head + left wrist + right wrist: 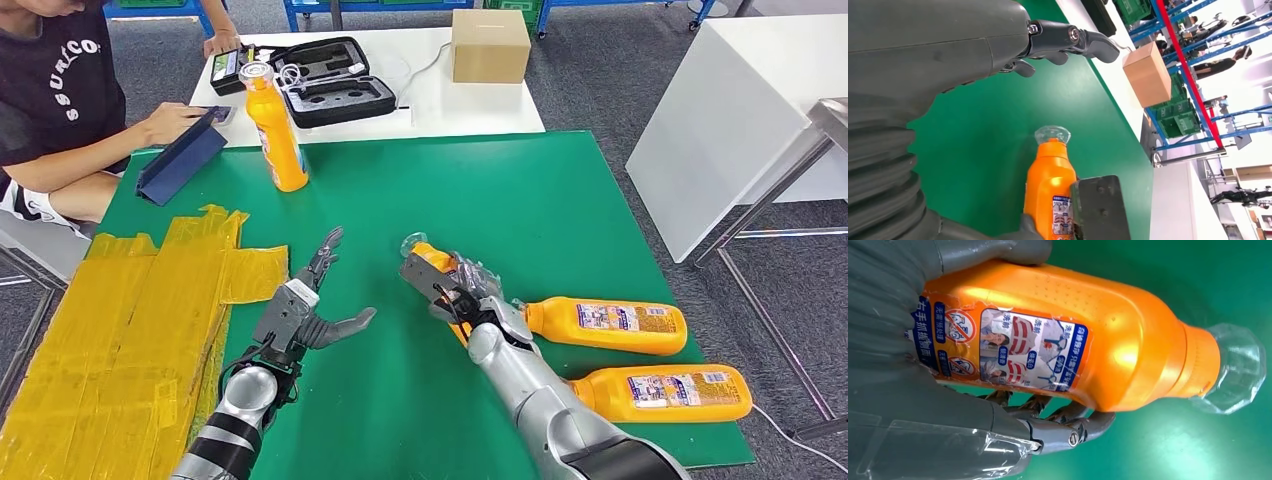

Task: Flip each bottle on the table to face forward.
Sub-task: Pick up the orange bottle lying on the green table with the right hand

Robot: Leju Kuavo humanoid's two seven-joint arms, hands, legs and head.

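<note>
While gripping bottle (1073,340), right hand (455,290) (tilted)

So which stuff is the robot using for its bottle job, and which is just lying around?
For the job: held orange bottle in right hand; two lying orange bottles; standing orange bottle; left hand.

Just lying about: cardboard box; black case; blue tablet cover; yellow tape patch.

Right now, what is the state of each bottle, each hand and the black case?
Held bottle: gripped in right hand, tilted above the mat.
Upright bottle: standing.
Near lying bottle: on its side.
Far lying bottle: on its side.
Left hand: empty, fingers spread.
Right hand: closed around bottle.
Black case: open.
</note>
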